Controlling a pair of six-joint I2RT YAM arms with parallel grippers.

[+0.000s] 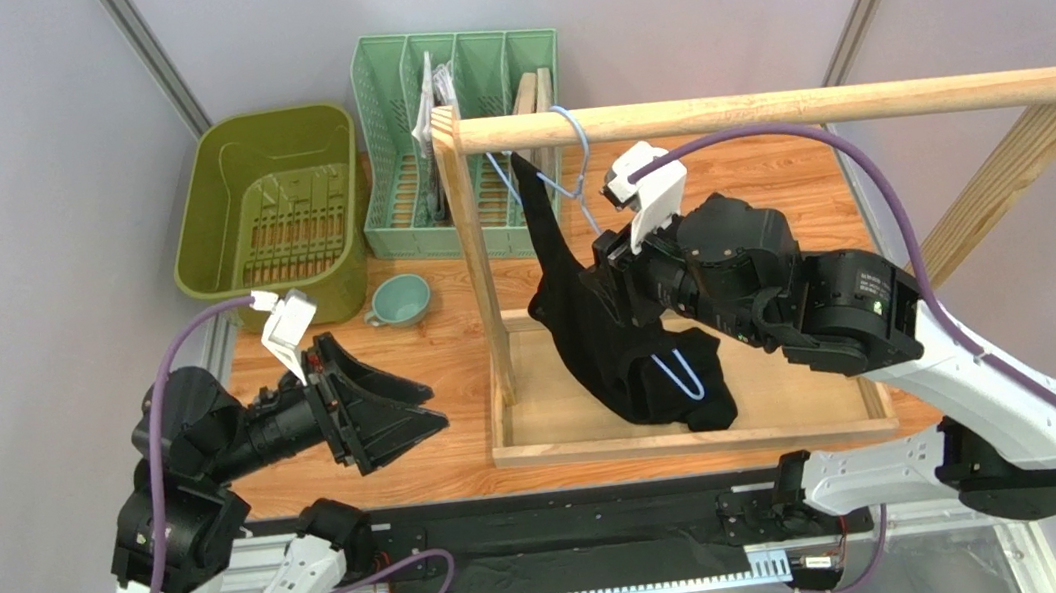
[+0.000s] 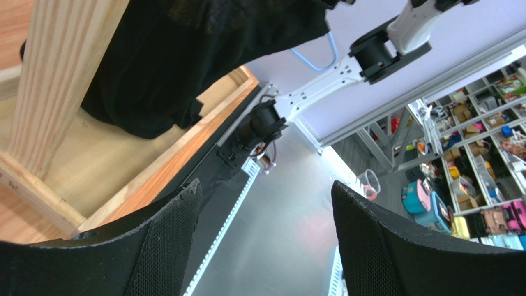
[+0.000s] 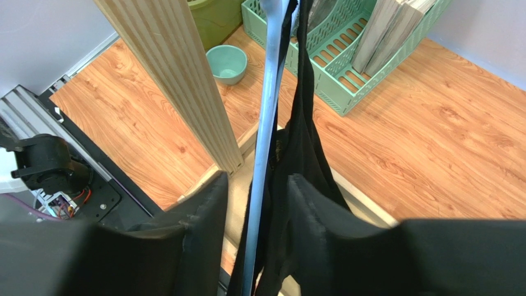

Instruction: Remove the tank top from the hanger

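You see a plain black fabric tank top (image 1: 595, 357), a light-blue wire hanger (image 3: 267, 123), an olive-green plastic basket (image 1: 208, 200).

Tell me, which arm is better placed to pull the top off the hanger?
Probably right: the right tool straddles the hanger and tank top; the left tool hangs open beside the wooden frame.

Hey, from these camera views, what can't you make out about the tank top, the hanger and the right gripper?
- Top view: the right gripper has its fingertips behind its own wrist, so any grip on the tank top is hidden.
- Right wrist view: the hook of the hanger is cut off by the top edge.
- Left wrist view: a wooden post and the top edge hide much of the tank top.
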